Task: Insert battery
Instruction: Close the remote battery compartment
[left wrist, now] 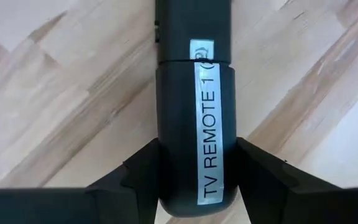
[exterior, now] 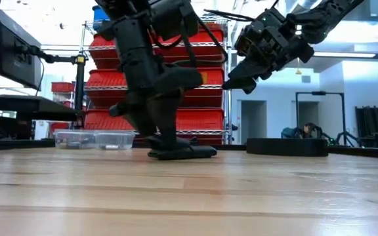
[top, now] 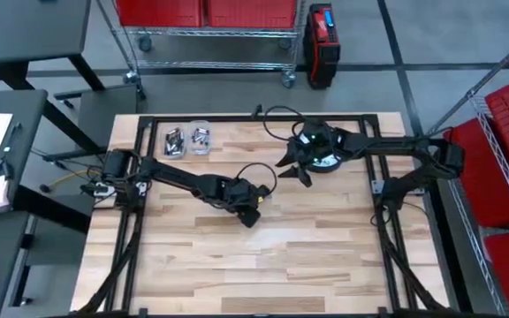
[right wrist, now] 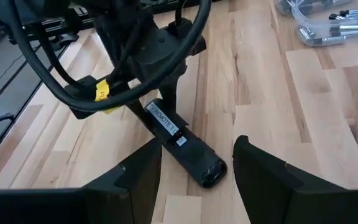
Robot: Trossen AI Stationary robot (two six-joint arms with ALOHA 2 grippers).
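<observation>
A black TV remote (left wrist: 194, 74) with a white "TV REMOTE 1" label lies flat on the wooden table, near its middle. My left gripper (top: 250, 215) reaches down onto it and is shut on it. My right gripper (top: 294, 170) hangs open in the air a little to the far right of the remote (right wrist: 188, 146), with nothing between its fingers. The batteries lie in two clear trays (top: 188, 139) at the table's far left, also seen in the right wrist view as clear trays (right wrist: 328, 25). My left gripper pinches the remote's two long sides (left wrist: 163, 155) between its two fingers (left wrist: 143, 167), near the labelled end. The fingers come from above, pointing down, and stand across the remote. The remote lies flat on the table (exterior: 182, 153).
A low black round object (exterior: 287, 145) sits on the table below the right arm's wrist, at the far right. A black frame bar runs along the table's far edge (top: 272, 115). The near half of the table (top: 263, 274) is bare wood.
</observation>
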